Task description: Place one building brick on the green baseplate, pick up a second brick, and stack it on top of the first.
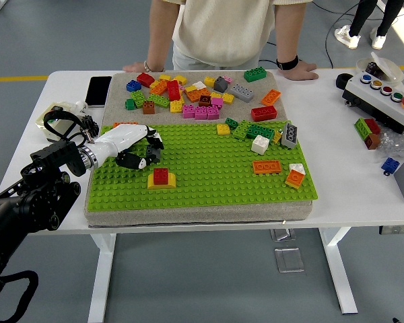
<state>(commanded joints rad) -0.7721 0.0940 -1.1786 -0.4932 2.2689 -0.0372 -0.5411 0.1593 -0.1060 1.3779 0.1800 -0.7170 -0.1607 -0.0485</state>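
A red brick point(161, 175) sits stacked on a yellow brick point(161, 183) on the green baseplate point(209, 182), near its front left. My left hand point(145, 152), white-shelled with black fingers, hovers just up and left of that stack, over the plate's left part. Its fingers are loosely bent with a dark grey brick between thumb and fingertips. It is not touching the stack. My right hand does not appear in the head view.
Several loose bricks point(195, 97) lie on the grey mat behind the plate, and more sit on the plate's right side point(266, 166). A person stands at the far edge, hands point(293, 70) resting on the table. A phone point(98, 90) lies far left, a button box point(384, 97) far right.
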